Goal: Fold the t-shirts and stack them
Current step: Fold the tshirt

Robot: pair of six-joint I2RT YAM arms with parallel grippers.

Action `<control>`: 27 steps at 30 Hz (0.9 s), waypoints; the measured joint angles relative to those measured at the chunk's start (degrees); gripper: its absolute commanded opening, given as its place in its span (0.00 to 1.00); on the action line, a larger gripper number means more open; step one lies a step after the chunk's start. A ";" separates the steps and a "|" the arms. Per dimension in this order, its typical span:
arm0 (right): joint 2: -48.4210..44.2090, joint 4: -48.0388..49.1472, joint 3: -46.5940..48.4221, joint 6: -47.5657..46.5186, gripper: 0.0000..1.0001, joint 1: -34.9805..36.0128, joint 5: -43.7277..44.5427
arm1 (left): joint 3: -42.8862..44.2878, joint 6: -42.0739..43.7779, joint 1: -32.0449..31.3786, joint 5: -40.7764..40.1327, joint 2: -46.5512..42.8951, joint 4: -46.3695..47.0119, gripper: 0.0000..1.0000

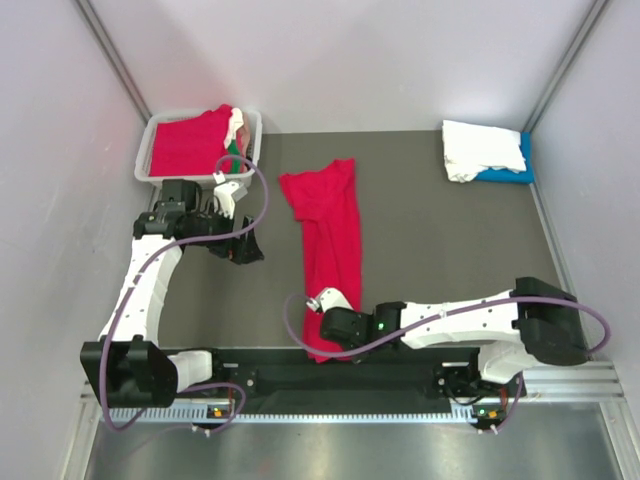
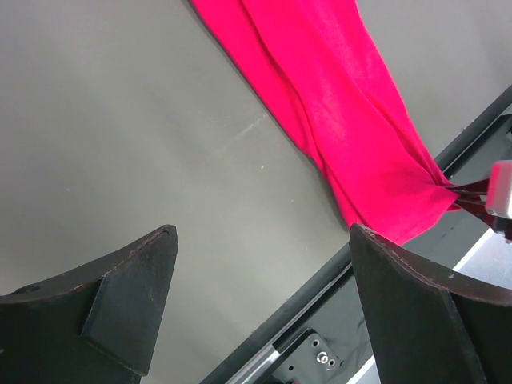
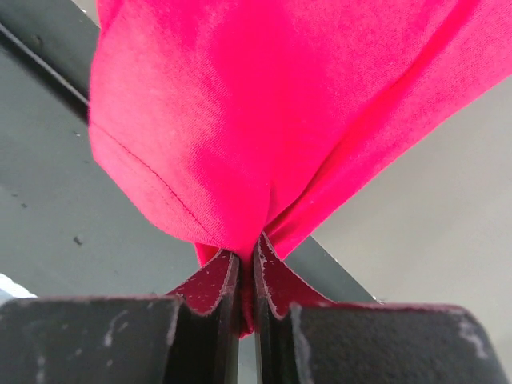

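- The red t-shirt (image 1: 325, 250) lies mid-worktop as a long narrow strip running from the far side toward the arm bases. Its near end hangs at the black rail (image 1: 400, 368) along the worktop's near edge.
- The right fingers (image 3: 210, 284) are pressed together on that near hem, with the cloth bunched between them. We see the same pinch at the strip's end in the left wrist view.
- The left fingers (image 2: 120, 308) stand wide apart and hold nothing. They hover over the bare worktop (image 1: 430, 250) left of the strip, near the tub.
- Done so far: a white t-shirt (image 1: 480, 150) sits folded on top of a blue t-shirt (image 1: 510, 177) in the far right corner. We read that as the stack started, with two shirts in it.
- We judge the red one part-done. It is narrowed lengthwise, but the crosswise folds and the move onto the stack are left.
- The pale plastic tub (image 1: 255, 125) sits at the far left, well apart from the stack.
- The tub holds more red cloth (image 1: 185, 145), probably at least one more shirt to fold. A bit of cream and green fabric (image 1: 234, 142) shows at its right end.
- We cannot tell how many pieces the tub holds, so we cannot count what remains.
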 measured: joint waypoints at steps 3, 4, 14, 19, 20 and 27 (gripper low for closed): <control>-0.61 -0.33 0.07 -0.04 0.00 0.04 -0.11 | 0.39 -0.02 0.00 0.04 0.33 0.02 0.93; -0.48 -0.68 0.17 -0.20 0.01 0.09 -0.13 | 0.44 -0.02 0.00 0.02 0.44 0.02 0.93; 4.37 -2.34 11.45 -9.49 0.01 -7.04 -1.42 | 1.16 0.04 0.00 0.00 1.18 -0.02 0.93; 8.04 -1.53 19.74 -15.58 0.02 -17.38 -2.80 | 1.29 0.11 0.00 -0.02 1.18 -0.04 0.93; 8.72 -1.16 21.07 -16.57 0.02 -18.99 -3.02 | 1.29 0.24 0.00 -0.04 1.18 -0.04 0.93; 13.92 0.85 26.05 -21.49 0.01 -26.93 -5.60 | 1.29 0.70 0.00 -0.52 1.18 -0.09 0.93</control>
